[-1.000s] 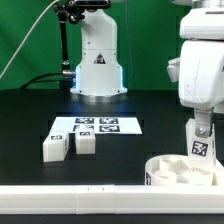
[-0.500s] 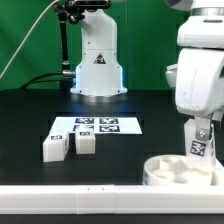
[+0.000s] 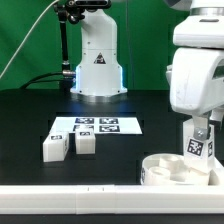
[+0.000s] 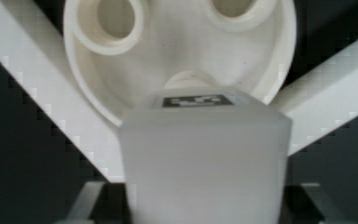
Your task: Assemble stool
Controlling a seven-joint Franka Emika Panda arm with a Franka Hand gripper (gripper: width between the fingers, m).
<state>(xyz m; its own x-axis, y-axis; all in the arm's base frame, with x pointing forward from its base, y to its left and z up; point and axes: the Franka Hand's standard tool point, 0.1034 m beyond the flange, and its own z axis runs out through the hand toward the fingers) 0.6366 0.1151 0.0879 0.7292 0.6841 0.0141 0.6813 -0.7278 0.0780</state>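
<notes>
My gripper [image 3: 200, 128] is shut on an upright white stool leg [image 3: 199, 146] with a black-and-white tag, at the exterior view's lower right. The leg's lower end reaches into the round rimmed seat [image 3: 165, 172] below it; I cannot tell whether they touch. In the wrist view the leg [image 4: 202, 160] fills the space between my fingers [image 4: 101, 200], and my gripper [image 4: 202, 208] holds it over the seat [image 4: 167, 70] with its round holes. Two more legs [image 3: 55, 148] [image 3: 85, 143] lie on the black table at the exterior view's left.
The marker board [image 3: 97, 126] lies flat behind the two loose legs. The arm's white base [image 3: 97, 65] stands at the back. A long white border rail [image 3: 60, 205] runs along the front edge, and rails [image 4: 25, 55] flank the seat.
The jaws have shut on the leg. The gripper and leg have barely moved, and the seat has stayed in about the same place.
</notes>
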